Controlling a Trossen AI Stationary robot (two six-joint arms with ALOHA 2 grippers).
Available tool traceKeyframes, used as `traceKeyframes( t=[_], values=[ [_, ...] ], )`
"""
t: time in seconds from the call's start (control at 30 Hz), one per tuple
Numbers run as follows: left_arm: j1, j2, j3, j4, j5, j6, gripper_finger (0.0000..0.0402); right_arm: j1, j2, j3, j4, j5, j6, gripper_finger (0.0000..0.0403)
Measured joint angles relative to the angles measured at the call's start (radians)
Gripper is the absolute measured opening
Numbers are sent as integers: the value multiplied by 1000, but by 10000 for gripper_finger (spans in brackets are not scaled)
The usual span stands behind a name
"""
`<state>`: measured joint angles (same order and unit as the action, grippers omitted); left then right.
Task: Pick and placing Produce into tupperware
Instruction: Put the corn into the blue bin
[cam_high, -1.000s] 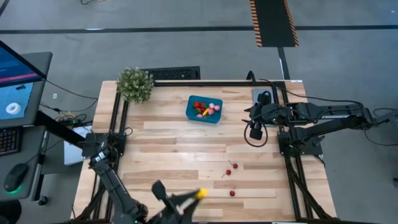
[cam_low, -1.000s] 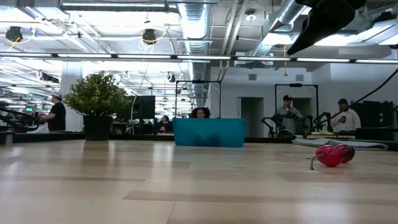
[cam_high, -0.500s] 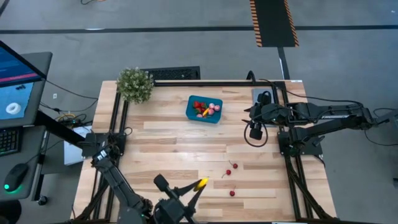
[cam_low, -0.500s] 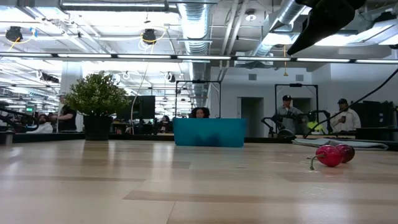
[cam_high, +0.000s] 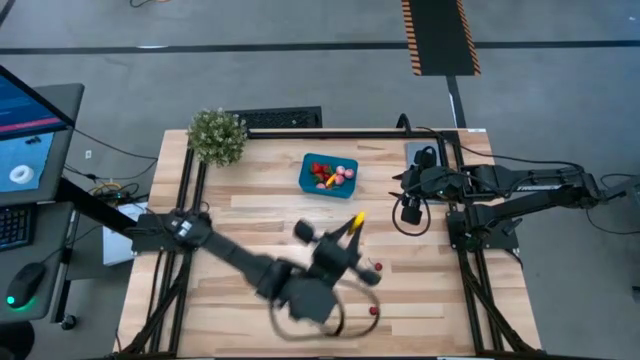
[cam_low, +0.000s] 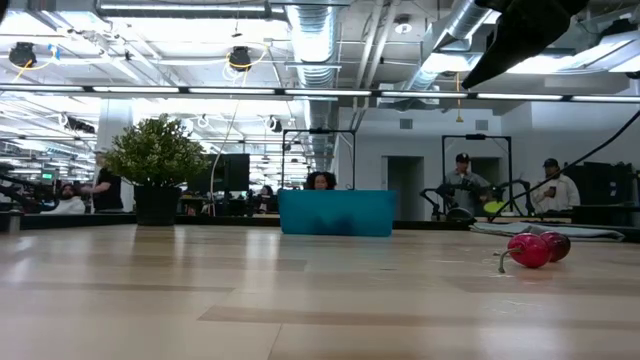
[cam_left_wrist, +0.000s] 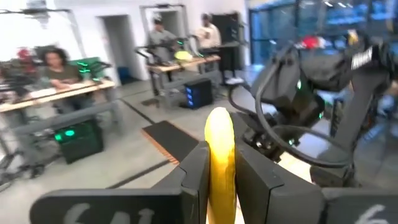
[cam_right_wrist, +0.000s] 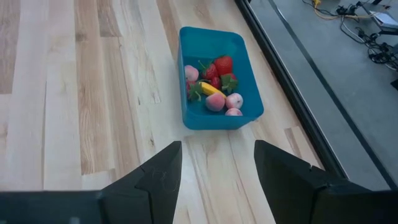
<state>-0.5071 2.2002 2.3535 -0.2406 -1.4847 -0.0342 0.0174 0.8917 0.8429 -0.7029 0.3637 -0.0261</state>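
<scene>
The teal tupperware (cam_high: 328, 175) stands at the table's far middle. It holds strawberries, pink pieces and a yellow piece (cam_right_wrist: 214, 90), and it also shows in the low view (cam_low: 335, 212). My left gripper (cam_high: 350, 228) hovers over the table's middle, near and right of the tupperware, shut on a small yellow banana-like piece (cam_left_wrist: 219, 155). Loose red cherries (cam_high: 377, 267) lie on the wood to its near right, one more (cam_high: 373, 310) toward the near edge. My right gripper (cam_right_wrist: 217, 180) waits open at the right, facing the tupperware. My left gripper pinches the yellow piece by its two sides (cam_left_wrist: 219, 177) between the two fingers (cam_left_wrist: 196, 168). Its rounded end (cam_left_wrist: 219, 121) sticks out past the fingertips. The fingers reach about level from the near left, and the piece is lifted clear of the table.
A bushy green potted plant (cam_high: 216, 136) stands at the far left corner. A pair of cherries (cam_low: 535, 248) lies close to the low camera. Black frame rails (cam_high: 190, 190) run along the left, far and right edges. People work at desks beyond the table.
My left gripper has swung from the table's near edge toward the far edge and a little right, nearing the tupperware. It stayed shut on the yellow piece, which rode along clear of the table. Most of the move came in the last half second.
</scene>
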Motion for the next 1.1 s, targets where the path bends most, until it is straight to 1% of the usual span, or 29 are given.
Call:
traceKeyframes(
  t=[0.03, 0.1, 0.23, 0.27, 0.3, 0.33, 0.43, 0.47, 0.5, 0.57, 0.7, 0.8, 0.9, 0.97, 1.1],
  values=[
    [30, 0, 0, -54, 49, -50, 48, 0, 0, 0, 0, 0, 0, 225],
    [96, 0, 0, -181, 183, -170, 48, 0, 0, 0, 0, 0, 0, 225],
    [234, 0, 0, -457, 510, -422, 48, 0, 0, 0, 0, 0, 0, 225],
    [265, 0, -1, -521, 573, -479, 48, 0, 0, 0, 0, 0, 0, 225],
    [292, 0, -1, -581, 614, -529, 48, 0, 0, 0, 0, 0, 0, 225],
    [313, 0, -1, -632, 628, -566, 48, 0, 0, 0, 0, 0, 0, 225],
    [361, 0, -1, -788, 626, -646, 48, 0, 0, 0, 0, 0, 0, 225],
    [378, 0, -1, -838, 640, -669, 48, 0, 0, 0, 0, 0, 0, 225],
    [397, 0, -1, -884, 671, -695, 48, 0, 0, 0, 0, 0, 0, 225],
    [435, 0, -2, -957, 768, -733, 48, 0, 0, 0, 0, 0, 0, 225],
    [499, 13, -75, -953, 907, -709, 48, 0, 0, 0, 0, 0, 0, 225],
    [548, 13, -182, -916, 1012, -709, 48, 0, 0, 0, -1, 0, 0, 225],
    [590, 14, -272, -897, 1077, -706, 48, 0, 0, 0, -1, 0, 0, 225],
    [612, 13, -342, -818, 1101, -689, 48, 0, 0, 0, -1, 0, 0, 225],
    [660, 15, -450, -641, 1211, -645, 48, 0, 0, 0, -1, 0, 0, 225]
  ],
)
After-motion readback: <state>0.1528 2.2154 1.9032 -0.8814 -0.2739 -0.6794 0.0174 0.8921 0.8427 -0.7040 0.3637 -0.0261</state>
